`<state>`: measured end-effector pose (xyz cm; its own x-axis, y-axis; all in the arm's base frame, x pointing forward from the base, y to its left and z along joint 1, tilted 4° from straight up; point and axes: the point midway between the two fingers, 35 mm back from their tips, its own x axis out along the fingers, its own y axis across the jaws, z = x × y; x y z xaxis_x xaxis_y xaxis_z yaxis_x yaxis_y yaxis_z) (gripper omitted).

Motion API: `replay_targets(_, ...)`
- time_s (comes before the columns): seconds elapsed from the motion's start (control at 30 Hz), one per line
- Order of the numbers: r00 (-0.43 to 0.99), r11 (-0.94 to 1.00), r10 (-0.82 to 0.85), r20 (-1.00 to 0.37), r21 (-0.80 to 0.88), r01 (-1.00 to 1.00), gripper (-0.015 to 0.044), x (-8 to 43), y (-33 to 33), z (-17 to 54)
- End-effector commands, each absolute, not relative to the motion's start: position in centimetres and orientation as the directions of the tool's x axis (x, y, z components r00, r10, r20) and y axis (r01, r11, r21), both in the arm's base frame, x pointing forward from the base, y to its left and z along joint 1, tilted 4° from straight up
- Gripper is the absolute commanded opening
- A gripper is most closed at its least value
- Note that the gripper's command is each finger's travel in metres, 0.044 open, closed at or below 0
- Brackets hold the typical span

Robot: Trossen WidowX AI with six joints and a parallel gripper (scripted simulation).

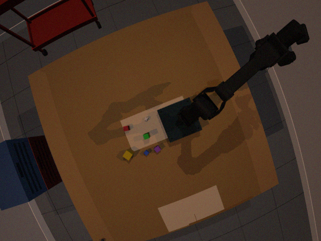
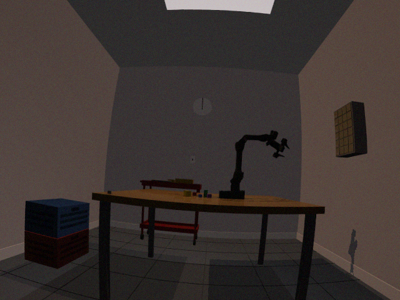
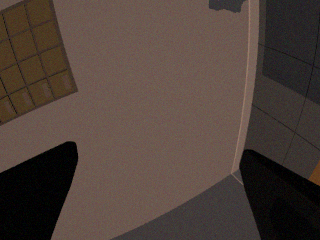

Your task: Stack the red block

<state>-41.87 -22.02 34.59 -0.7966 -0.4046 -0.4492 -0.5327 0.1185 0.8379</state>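
1. Our jaws stood wide apart and held nothing; the gripper (image 2: 280,149) hung high at the right of the exterior frame, facing the wall.
2. The red block (image 1: 126,128) lay on the table (image 1: 77,103), left of the green tower (image 1: 146,135), apart.
3. Both sat far below, behind the jaws.

Wooden table (image 1: 77,103) carries a pale mat (image 1: 137,141) and yellow (image 1: 127,154), blue (image 1: 146,152), purple (image 1: 157,148) blocks
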Motion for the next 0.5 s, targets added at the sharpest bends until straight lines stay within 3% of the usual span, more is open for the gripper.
replay_targets(0.0, -0.796, 0.116, -0.406, -0.45, 0.838, -0.533, 0.0426, -41.8, -22.1, 34.6)
replay_targets(0.47, -0.648, -0.218, -0.548, -0.529, 0.838, -0.5, 0.044, -34.5, -31.0, 31.7)
